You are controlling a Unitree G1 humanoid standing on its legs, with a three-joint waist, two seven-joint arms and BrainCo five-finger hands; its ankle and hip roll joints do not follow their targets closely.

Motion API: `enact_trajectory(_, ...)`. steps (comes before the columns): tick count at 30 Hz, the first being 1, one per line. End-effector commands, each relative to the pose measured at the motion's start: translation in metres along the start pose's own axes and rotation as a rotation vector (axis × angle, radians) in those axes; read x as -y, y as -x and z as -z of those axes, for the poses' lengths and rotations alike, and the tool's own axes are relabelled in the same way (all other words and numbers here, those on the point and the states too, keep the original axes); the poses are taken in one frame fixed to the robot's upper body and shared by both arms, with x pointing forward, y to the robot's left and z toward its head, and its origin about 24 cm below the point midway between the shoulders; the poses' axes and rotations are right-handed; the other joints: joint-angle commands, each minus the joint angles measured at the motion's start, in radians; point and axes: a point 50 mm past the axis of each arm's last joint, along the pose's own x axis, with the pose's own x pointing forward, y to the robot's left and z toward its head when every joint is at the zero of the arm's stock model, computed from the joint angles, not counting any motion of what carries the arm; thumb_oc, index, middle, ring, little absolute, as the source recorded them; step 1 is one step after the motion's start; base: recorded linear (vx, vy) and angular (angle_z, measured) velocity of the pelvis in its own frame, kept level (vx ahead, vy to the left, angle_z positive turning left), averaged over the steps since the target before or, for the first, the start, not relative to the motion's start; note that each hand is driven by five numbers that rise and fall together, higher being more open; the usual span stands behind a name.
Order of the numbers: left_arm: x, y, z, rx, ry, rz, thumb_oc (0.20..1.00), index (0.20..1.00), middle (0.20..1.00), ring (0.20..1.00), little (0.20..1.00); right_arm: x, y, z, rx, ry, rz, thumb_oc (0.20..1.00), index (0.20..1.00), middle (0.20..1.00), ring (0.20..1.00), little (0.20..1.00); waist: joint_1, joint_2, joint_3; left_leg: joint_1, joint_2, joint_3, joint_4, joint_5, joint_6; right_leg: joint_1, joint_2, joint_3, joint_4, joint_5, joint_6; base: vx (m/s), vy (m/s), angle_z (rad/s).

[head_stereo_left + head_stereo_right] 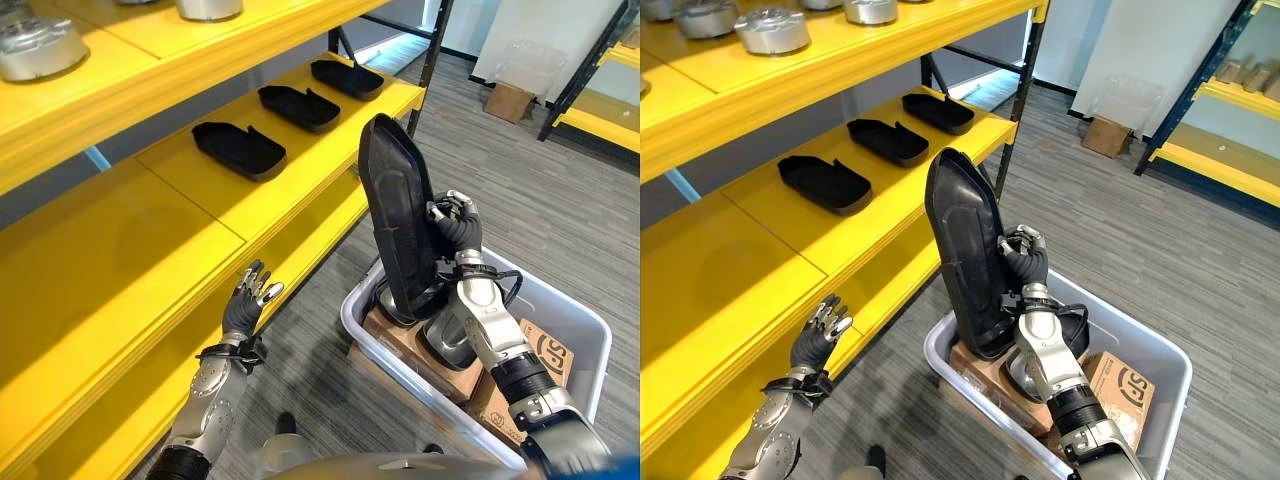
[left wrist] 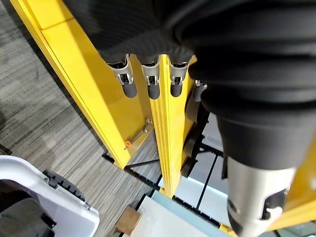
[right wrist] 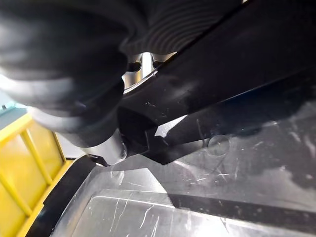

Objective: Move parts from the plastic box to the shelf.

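A long black plastic part stands almost upright over the grey plastic box, its lower end still inside the box. My right hand is shut on the part's right edge, fingers curled round it; the same part shows close up in the right wrist view. Three similar black parts lie in a row on the yellow shelf. My left hand hovers open by the shelf's front edge, holding nothing, its straight fingers pointing along the yellow beam.
Cardboard boxes and a round dark piece lie inside the plastic box. Silver metal parts sit on the upper shelf. A black shelf post stands at the shelf's far end. A second yellow rack and a cardboard box stand across the grey floor.
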Motion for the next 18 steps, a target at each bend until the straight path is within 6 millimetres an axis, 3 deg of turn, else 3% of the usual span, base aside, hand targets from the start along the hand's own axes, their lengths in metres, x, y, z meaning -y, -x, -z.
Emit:
enact_trajectory(1,0.013,-0.006,-0.024,0.14,-0.008,0.049,1.0,1.0,1.0,1.0,1.0,0.002,-0.017,-0.034,0.157,-0.012,-0.008,0.2,0.2,0.2,0.2,0.2,0.009,0.015,-0.014,0.013,-0.024,0.013,-0.047,0.006,0.05,-0.017,-0.088,0.046,0.099,0.059,0.13,0.01,0.151,0.27)
enact_trajectory(5,0.011,-0.007,-0.03,0.16,-0.03,0.045,1.0,1.0,1.0,1.0,1.0,-0.008,-0.021,-0.035,0.151,-0.031,-0.024,0.2,0.2,0.2,0.2,0.2,0.025,0.003,-0.016,0.015,-0.092,0.005,-0.046,-0.023,0.094,-0.031,-0.132,0.084,0.096,0.13,0.149,0.04,0.258,0.17)
enact_trajectory(6,0.011,-0.011,-0.035,0.18,-0.053,0.043,1.0,1.0,1.0,1.0,1.0,-0.013,-0.022,-0.039,0.163,-0.044,-0.036,0.2,0.2,0.2,0.2,0.2,0.011,0.006,-0.014,0.032,-0.118,-0.017,-0.077,-0.018,0.114,-0.06,-0.117,0.192,0.144,0.141,0.133,0.08,0.228,0.44)
enact_trajectory(7,0.011,-0.012,-0.035,0.181,-0.054,0.044,1.0,1.0,1.0,1.0,1.0,-0.013,-0.022,-0.039,0.164,-0.044,-0.036,0.2,0.2,0.2,0.2,0.2,0.012,0.005,-0.016,0.027,-0.119,-0.016,-0.077,-0.015,0.115,-0.065,-0.118,0.194,0.143,0.144,0.132,0.09,0.239,0.65)
enact_trajectory(8,0.012,-0.014,-0.036,0.186,-0.056,0.045,1.0,1.0,1.0,1.0,1.0,-0.017,-0.022,-0.045,0.186,-0.046,-0.06,0.2,0.2,0.2,0.2,0.2,-0.019,0.021,-0.008,0.039,-0.114,-0.041,-0.097,-0.001,0.118,-0.126,-0.003,0.394,0.157,0.087,0.099,0.05,0.14,0.61)
enact_trajectory(9,0.011,-0.015,-0.037,0.188,-0.062,0.042,1.0,1.0,1.0,1.0,1.0,-0.019,-0.022,-0.047,0.192,-0.05,-0.08,0.2,0.2,0.2,0.2,0.2,-0.035,0.03,-0.003,0.046,-0.111,-0.057,-0.112,0.014,0.123,-0.164,0.091,0.495,0.18,0.023,0.077,0.06,0.181,0.25)
enact_trajectory(10,0.011,-0.016,-0.039,0.192,-0.07,0.046,1.0,1.0,1.0,1.0,1.0,-0.02,-0.023,-0.049,0.198,-0.055,-0.09,0.2,0.2,0.2,0.2,0.2,-0.042,0.035,-0.001,0.043,-0.112,-0.072,-0.116,0.026,0.128,-0.175,0.15,0.53,0.189,-0.023,0.067,0.05,0.131,0.22)
enact_trajectory(11,0.012,-0.015,-0.039,0.192,-0.084,0.053,1.0,1.0,1.0,1.0,1.0,-0.019,-0.021,-0.045,0.188,-0.055,-0.095,0.2,0.2,0.2,0.2,0.2,-0.043,0.039,-0.003,0.051,-0.116,-0.092,-0.132,0.037,0.136,-0.185,0.23,0.543,0.231,-0.093,0.042,0.03,0.054,0.47)
enact_trajectory(12,0.012,-0.014,-0.039,0.194,-0.083,0.05,1.0,1.0,1.0,1.0,1.0,-0.02,-0.022,-0.045,0.186,-0.058,-0.098,0.2,0.2,0.2,0.2,0.2,-0.042,0.035,-0.005,0.06,-0.121,-0.098,-0.142,0.039,0.136,-0.178,0.248,0.529,0.228,-0.112,0.033,0.02,-0.051,0.8)
enact_trajectory(15,0.013,-0.013,-0.039,0.198,-0.059,0.043,1.0,1.0,1.0,1.0,1.0,-0.021,-0.023,-0.045,0.186,-0.074,-0.091,0.2,0.2,0.2,0.2,0.2,-0.031,0.026,-0.007,0.052,-0.133,-0.115,-0.122,0.037,0.126,-0.14,0.25,0.514,0.154,-0.118,0.027,-0.02,-0.13,0.39)
enact_trajectory(18,0.01,-0.01,-0.032,0.169,-0.04,0.032,1.0,1.0,1.0,1.0,1.0,-0.018,-0.019,-0.044,0.185,-0.071,-0.103,0.2,0.2,0.2,0.2,0.2,-0.027,0.023,-0.027,0.057,-0.111,-0.117,-0.125,0.044,0.106,-0.092,0.255,0.473,0.09,-0.117,0.019,0.02,-0.222,0.4)
